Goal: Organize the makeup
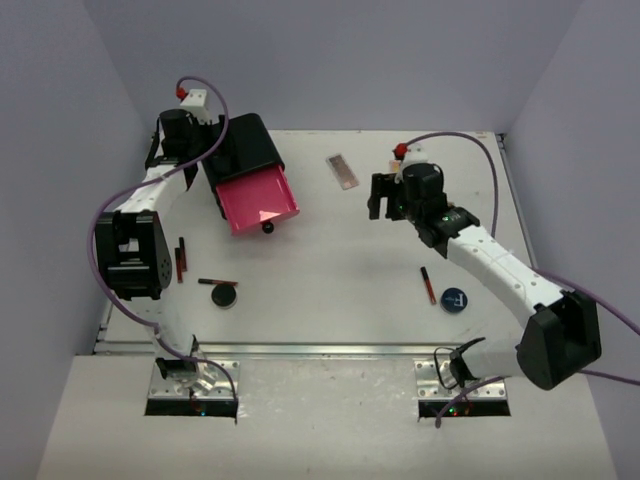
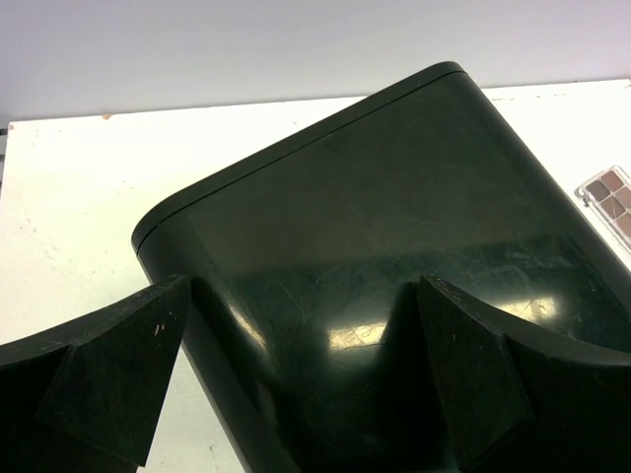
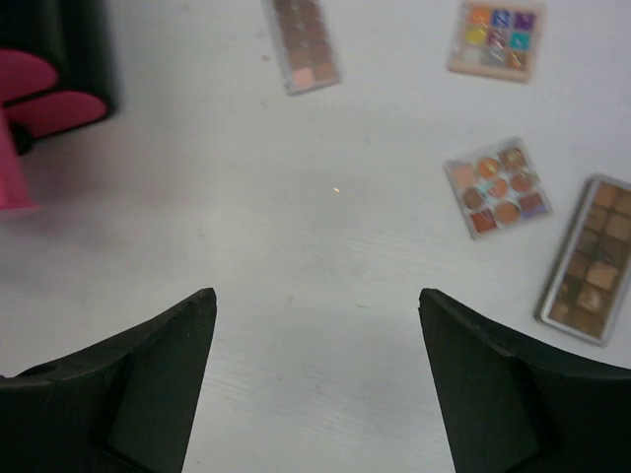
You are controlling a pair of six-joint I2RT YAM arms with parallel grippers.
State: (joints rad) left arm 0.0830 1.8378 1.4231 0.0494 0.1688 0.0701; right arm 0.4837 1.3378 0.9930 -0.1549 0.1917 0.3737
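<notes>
Overhead and wrist views, read from left to right. The left pincer [image 2: 304, 286] stands with jaws spread wide against the back of the black chest [image 1: 250, 145]. Nothing is clamped between them, and whether the fingers [image 2: 108, 384] touch the chest cannot be told. Beside the left arm's elbow a dark-red stick [image 1: 180, 260] lies on the worktop [image 1: 330, 270]. Just right of it, a second thin stick [image 1: 217, 282] lies directly beyond a black round compact [image 1: 224, 296].

The chest's pink drawer [image 1: 260, 200] is pulled out toward the near side. Right of the chest, near the far edge, lies a long tan palette [image 1: 342, 171].

The right pincer [image 3: 315, 296] hangs above bare worktop at centre-right, jaws wide apart and holding nothing. Its wrist view shows three more palettes to its right. A multicolour palette [image 3: 493, 37] lies farthest, a round-swatch palette [image 3: 498, 187] nearer, and a long brown palette [image 3: 590, 258] just beside the latter. Toward the near right, a red stick [image 1: 428, 285] lies just beside a blue-lidded round compact [image 1: 454, 299].
</notes>
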